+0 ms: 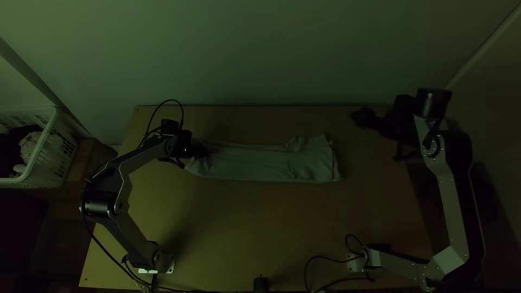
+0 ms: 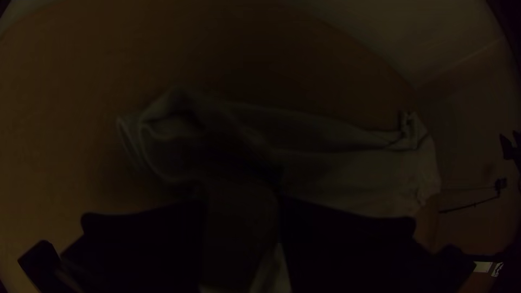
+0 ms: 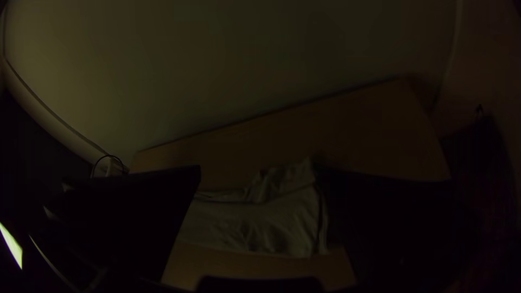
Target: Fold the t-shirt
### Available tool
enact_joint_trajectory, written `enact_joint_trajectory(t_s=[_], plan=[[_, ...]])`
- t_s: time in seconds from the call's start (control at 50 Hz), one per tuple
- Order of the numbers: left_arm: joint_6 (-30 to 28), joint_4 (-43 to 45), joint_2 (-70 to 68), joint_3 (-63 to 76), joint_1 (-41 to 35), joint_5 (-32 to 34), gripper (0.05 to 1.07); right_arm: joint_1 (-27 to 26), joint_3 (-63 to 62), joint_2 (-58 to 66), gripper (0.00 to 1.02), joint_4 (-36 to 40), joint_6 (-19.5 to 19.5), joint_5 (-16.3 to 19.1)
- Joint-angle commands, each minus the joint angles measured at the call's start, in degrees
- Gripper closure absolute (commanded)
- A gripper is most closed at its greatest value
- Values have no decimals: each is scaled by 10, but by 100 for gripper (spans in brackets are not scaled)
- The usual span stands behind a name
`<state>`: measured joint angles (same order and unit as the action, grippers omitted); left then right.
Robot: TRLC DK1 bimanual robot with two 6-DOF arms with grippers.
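T-shirt: we see the pale t-shirt [image 1: 260, 163] laid lengthwise across the worktop [image 1: 244, 228], beyond its middle, as a long, narrow strip with overlapping layers.
Left end of cloth: in the left wrist view we note loose, rounded folds, partly hidden by the left pincer.
Right end of cloth: we observe a wider part, with a small peak on the side nearer the wall [image 1: 271, 59] and a slightly uneven end edge.
Left pincer: we find the left pincer [image 1: 196, 154] at the left end of the t-shirt, its two black fingers parted by a moderate gap; we cannot tell whether any cloth is caught.
Right pincer: we locate the right pincer [image 1: 378, 137] over the far right part of the worktop, well apart from the t-shirt, its fingers spread wide with nothing between them.
Basket: to the left of the worktop we record a white slatted basket [image 1: 48, 149] containing dark and pale cloths [image 1: 28, 146].
Cable: we see a black cable [image 1: 175, 101] arching above the left pincer.
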<state>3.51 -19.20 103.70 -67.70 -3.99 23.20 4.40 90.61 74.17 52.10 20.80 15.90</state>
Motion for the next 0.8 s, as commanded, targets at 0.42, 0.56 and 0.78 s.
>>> enact_joint_trajectory(t_s=[0.42, 0.56, 0.78], plan=[[-70, -110, -50, -32, 166, -42, 104, 3, -90, -42, 4, -50, 6, -4], [-120, -139, -57, -51, 224, -62, 104, 4, -110, -47, 4, -73, 5, -5], [-171, -171, -83, -65, 280, -93, 104, -4, -142, -49, 4, -111, -9, -9]])
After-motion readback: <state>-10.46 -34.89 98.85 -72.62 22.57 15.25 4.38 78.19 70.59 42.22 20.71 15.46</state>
